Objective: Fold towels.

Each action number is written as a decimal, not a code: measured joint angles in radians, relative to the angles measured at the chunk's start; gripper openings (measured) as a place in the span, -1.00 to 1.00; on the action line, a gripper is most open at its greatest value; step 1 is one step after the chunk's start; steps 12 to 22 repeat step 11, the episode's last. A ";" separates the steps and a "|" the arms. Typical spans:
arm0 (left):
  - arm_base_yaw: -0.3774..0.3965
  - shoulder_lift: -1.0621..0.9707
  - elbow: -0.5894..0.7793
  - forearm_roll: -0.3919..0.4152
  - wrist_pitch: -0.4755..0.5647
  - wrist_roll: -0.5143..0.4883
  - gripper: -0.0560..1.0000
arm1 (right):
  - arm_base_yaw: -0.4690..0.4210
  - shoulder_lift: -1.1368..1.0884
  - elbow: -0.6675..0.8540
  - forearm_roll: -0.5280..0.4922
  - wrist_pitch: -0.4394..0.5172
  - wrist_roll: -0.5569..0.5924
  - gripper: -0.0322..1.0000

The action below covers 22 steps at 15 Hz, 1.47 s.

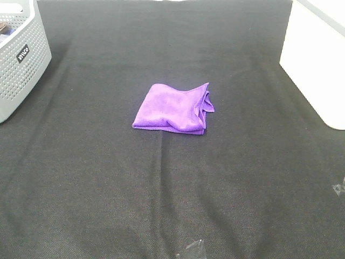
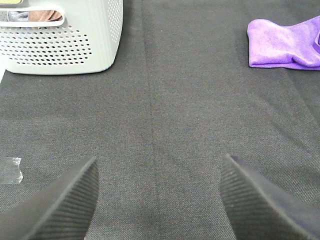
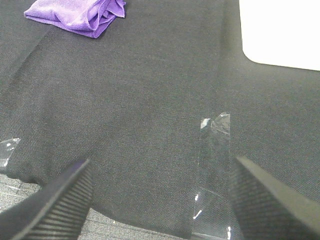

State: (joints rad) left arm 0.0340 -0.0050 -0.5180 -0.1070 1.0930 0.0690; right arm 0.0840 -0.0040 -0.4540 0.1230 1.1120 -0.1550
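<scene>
Hovering high over black cloth [image 1: 81,189], left tool [image 2: 157,200] and right tool [image 3: 160,200] released, purple towel [image 1: 172,108] folded, well apart.

A table covered by a black woven cloth [image 1: 161,189] is seen, with a faint crease running down its middle. A folded purple towel [image 1: 172,108] is laid near the centre, its layers slightly uneven at one side. A grey perforated basket [image 1: 21,59] is placed at the far left corner, and a white box [image 1: 315,59] at the far right. Strips of clear tape [image 3: 212,170] are stuck along the cloth's near edge.
</scene>
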 joint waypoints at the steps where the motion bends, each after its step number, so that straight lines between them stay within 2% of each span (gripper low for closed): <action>1: 0.000 0.000 0.000 0.000 0.000 0.000 0.35 | 0.000 0.000 0.000 0.001 0.000 0.000 0.48; 22: 0.000 0.000 0.000 0.000 0.000 0.000 0.35 | 0.000 0.000 0.000 0.001 0.000 0.000 0.48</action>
